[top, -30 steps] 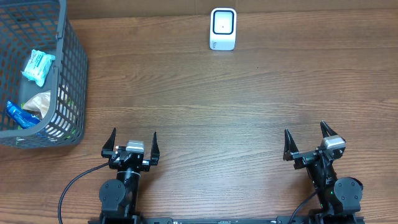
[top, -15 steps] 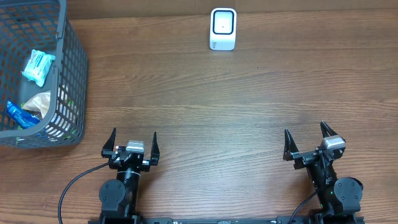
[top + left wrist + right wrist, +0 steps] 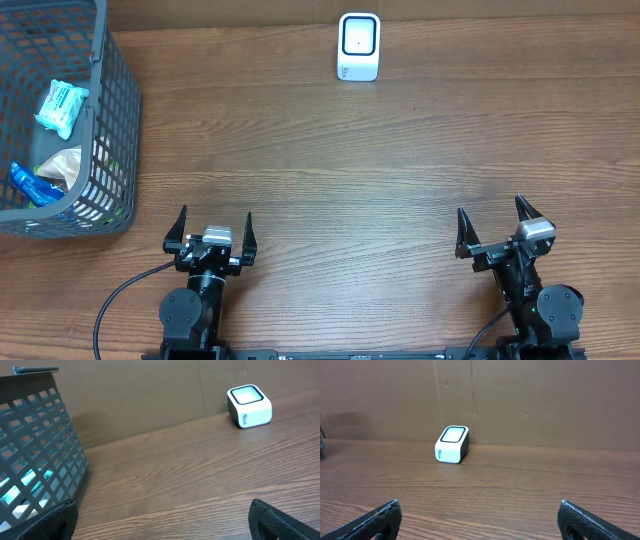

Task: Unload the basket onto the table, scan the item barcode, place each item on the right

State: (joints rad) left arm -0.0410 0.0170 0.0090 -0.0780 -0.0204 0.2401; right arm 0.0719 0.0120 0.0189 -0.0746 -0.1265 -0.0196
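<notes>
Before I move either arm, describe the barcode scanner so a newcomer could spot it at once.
Follow the wooden table to its far edge, by the brown wall. About midway along that edge stands the scanner, alone. It is a small white box with a dark-rimmed window facing up, nothing like the big grey mesh basket at the left.

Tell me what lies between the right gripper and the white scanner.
Nothing but bare wooden table separates right gripper from scanner; the overhead and right wrist views agree.
</notes>
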